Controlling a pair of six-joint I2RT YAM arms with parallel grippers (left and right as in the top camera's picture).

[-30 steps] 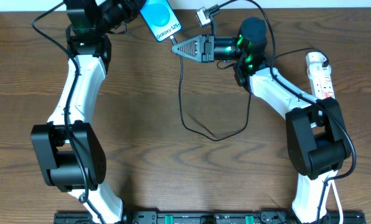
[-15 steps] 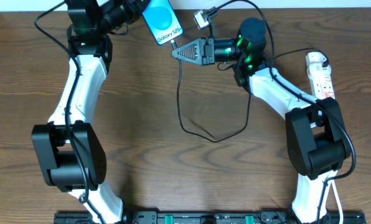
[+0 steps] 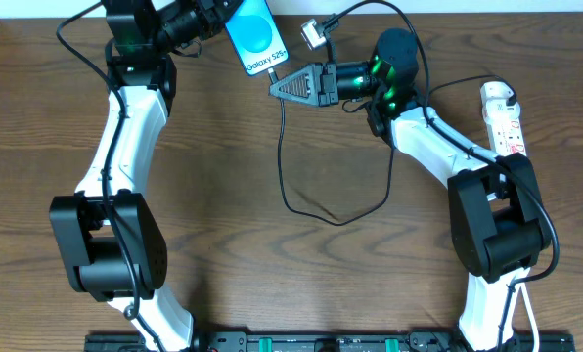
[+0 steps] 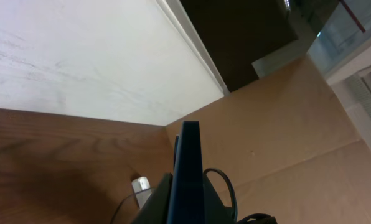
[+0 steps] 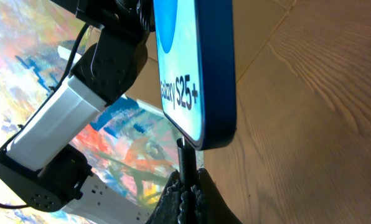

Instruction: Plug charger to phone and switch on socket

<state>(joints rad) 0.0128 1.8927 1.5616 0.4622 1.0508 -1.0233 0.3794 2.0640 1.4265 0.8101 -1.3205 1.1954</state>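
Note:
My left gripper is shut on the phone, holding it above the table's far edge with the blue screen up. In the left wrist view the phone shows edge-on between the fingers. My right gripper is shut on the plug tip of the charger, just below the phone's "Galaxy" end. In the right wrist view the plug tip stands up from my right gripper and meets the phone's bottom edge; whether it is inside the port is hidden. The white socket lies at the far right.
The black cable loops down over the middle of the table and back up toward the right arm. The right gripper's wrist camera sits on its bracket near the far edge, right of the phone. Cardboard panels stand at the table's sides.
The phone has shifted slightly right and down toward the right gripper. The plug tip has stayed at the phone's lower end. Both grips are unchanged.

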